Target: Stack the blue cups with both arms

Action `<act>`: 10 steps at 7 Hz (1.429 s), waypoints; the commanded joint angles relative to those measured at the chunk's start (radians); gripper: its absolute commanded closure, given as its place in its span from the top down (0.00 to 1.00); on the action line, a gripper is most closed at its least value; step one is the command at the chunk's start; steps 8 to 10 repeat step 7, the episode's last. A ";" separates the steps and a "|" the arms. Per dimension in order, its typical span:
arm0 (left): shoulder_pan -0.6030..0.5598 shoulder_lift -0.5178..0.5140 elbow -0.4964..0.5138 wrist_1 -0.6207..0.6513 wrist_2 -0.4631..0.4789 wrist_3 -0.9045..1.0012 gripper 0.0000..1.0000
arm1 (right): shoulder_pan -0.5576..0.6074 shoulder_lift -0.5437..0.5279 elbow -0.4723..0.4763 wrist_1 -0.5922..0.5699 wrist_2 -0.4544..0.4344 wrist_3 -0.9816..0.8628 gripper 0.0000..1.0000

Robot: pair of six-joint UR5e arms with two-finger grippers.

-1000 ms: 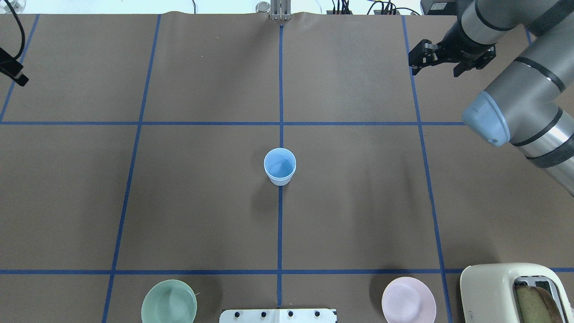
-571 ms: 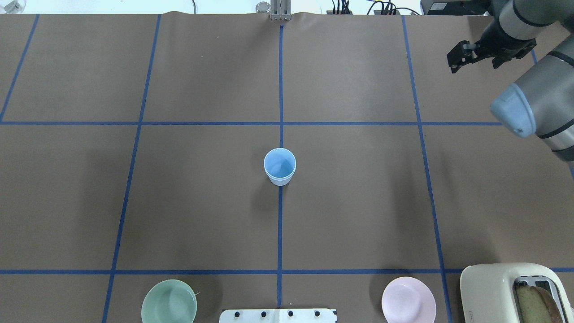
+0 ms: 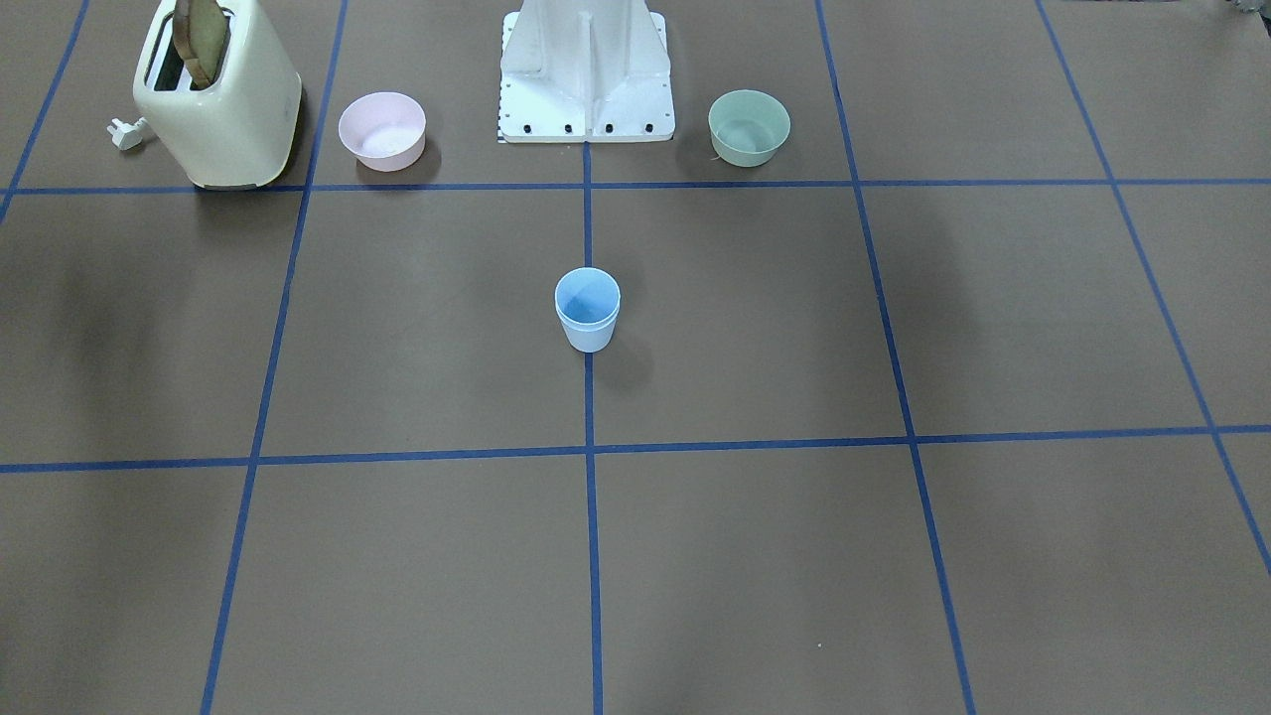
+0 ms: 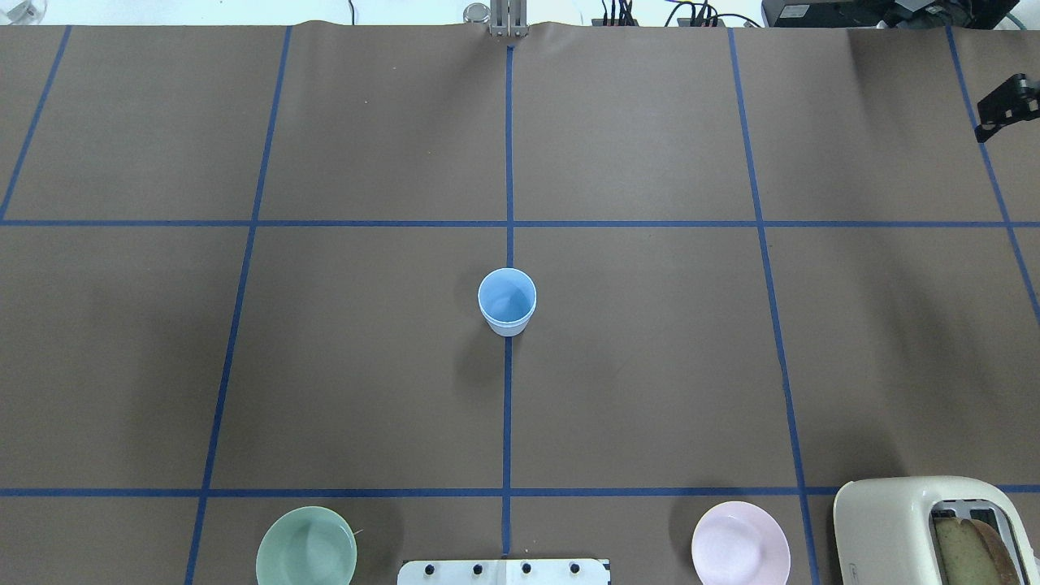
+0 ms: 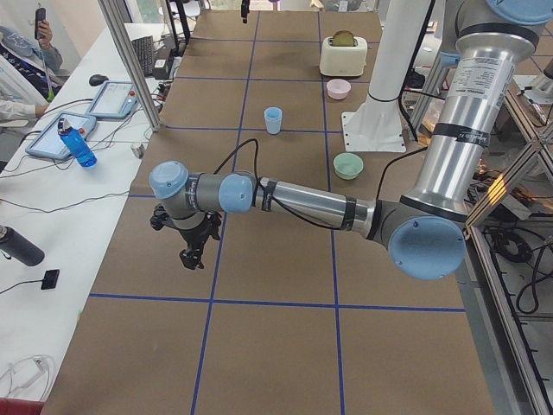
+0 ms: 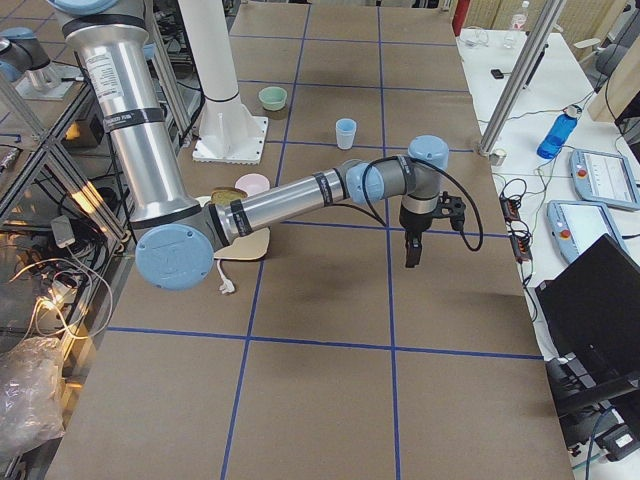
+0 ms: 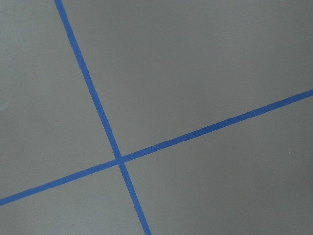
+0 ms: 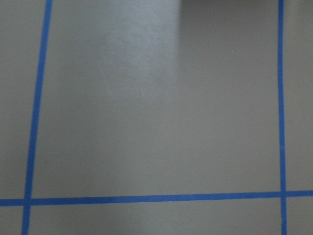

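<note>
As both arms (image 5: 302,201) draw back toward the ends of the worktop (image 4: 650,366), the right hand (image 4: 998,112) slipping to the overhead view's edge, we find the blue cups (image 4: 507,302) upright at its centre, seemingly nested as one. Both the left hand (image 5: 188,256) and the right are open. Stacking looks finished.

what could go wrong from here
The cup stands alone, tall and narrow, so a low sweep inward by the left gripper or the right gripper could tip it. Only one cup outline shows; if a second sits nested unevenly inside, which cannot be told here, the stack could wobble or jam.
</note>
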 commanded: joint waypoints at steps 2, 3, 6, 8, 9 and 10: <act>-0.009 0.013 0.001 0.010 0.001 -0.001 0.99 | 0.126 -0.041 -0.098 0.005 0.093 -0.077 1.00; -0.009 0.029 -0.002 0.011 0.001 -0.003 0.99 | 0.138 -0.055 -0.095 0.007 0.096 -0.077 1.00; -0.011 0.029 -0.001 0.009 0.001 -0.006 0.99 | 0.138 -0.072 -0.089 0.008 0.100 -0.077 1.00; -0.011 0.029 -0.001 0.006 0.003 -0.003 0.99 | 0.138 -0.073 -0.088 0.008 0.100 -0.077 1.00; -0.011 0.029 -0.001 0.006 0.003 -0.003 0.99 | 0.138 -0.073 -0.088 0.008 0.100 -0.077 1.00; -0.011 0.029 -0.001 0.006 0.003 -0.003 0.99 | 0.138 -0.073 -0.088 0.008 0.100 -0.077 1.00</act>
